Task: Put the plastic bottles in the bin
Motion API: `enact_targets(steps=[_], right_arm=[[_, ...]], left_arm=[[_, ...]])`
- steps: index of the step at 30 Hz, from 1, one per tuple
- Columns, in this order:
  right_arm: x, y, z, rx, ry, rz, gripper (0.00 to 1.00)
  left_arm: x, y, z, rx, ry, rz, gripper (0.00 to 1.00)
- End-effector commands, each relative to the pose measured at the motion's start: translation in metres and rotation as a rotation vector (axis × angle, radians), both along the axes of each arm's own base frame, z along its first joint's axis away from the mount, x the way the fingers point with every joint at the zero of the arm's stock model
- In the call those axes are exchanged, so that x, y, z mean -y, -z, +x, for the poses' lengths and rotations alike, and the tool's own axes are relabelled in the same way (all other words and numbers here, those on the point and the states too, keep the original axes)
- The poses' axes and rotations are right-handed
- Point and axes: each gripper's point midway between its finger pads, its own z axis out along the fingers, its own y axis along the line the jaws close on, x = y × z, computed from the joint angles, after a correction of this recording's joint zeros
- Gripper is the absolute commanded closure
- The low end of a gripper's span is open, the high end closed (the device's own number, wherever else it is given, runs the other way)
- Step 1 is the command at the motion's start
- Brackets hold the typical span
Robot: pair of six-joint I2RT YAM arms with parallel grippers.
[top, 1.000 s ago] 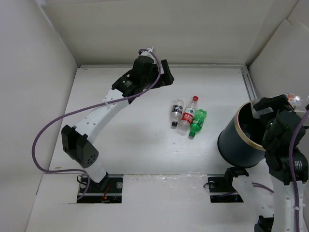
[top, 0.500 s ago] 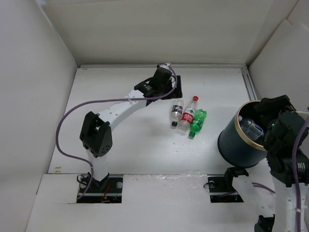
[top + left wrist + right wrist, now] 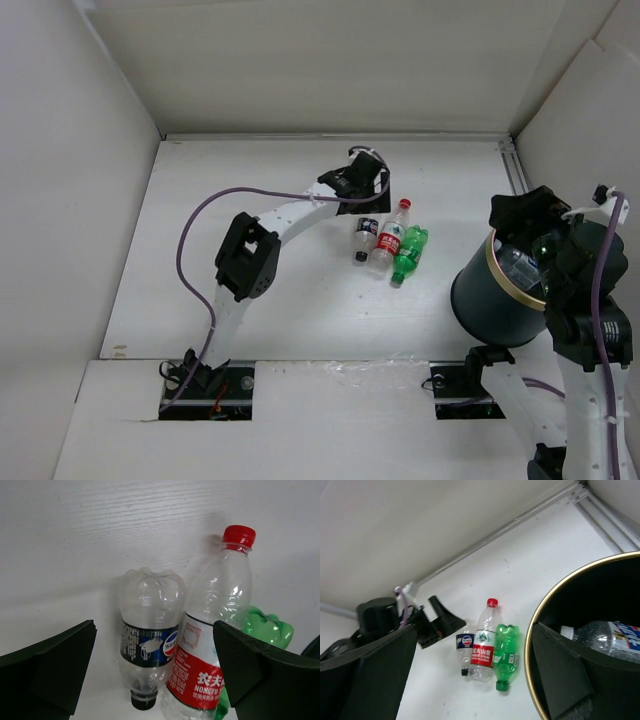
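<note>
Right wrist view: the bin point(image 3: 587, 592) at right holds a clear blue-labelled bottle point(image 3: 612, 637), while the dark-label bottle point(image 3: 465, 647), red-cap bottle point(image 3: 483, 640) and green bottle point(image 3: 505, 652) lie on the table to its left, and the left gripper point(image 3: 154, 625) and right gripper point(image 3: 473, 629) both gape empty.

You see a white table point(image 3: 300, 290) enclosed by 3 white panels: left wall point(image 3: 60, 200), rear wall point(image 3: 330, 70), right wall point(image 3: 580, 100). An aluminium rail point(image 3: 516, 172) runs along the table's right edge.

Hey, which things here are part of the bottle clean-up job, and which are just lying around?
Part of the job: dark-label bottle, red-cap bottle, green bottle, bin, clear bottle inside it.
Just there: purple cable, metal rail.
</note>
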Motion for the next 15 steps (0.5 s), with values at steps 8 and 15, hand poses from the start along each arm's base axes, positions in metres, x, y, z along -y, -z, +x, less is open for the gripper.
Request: enact_targets(steps=[8, 15], right_arm=[[-0.027, -0.031, -0.002, 0.115, -0.165, -0.025, 0.0], [-0.038, -0.035, -0.002, 0.123, -0.231, -0.03, 0.0]], left_arm=[[-0.014, 0.05, 0.017, -0.059, -0.113, 0.098, 0.27], [-0.066, 0.065, 0.029, -0.096, -0.233, 0.122, 0.84]])
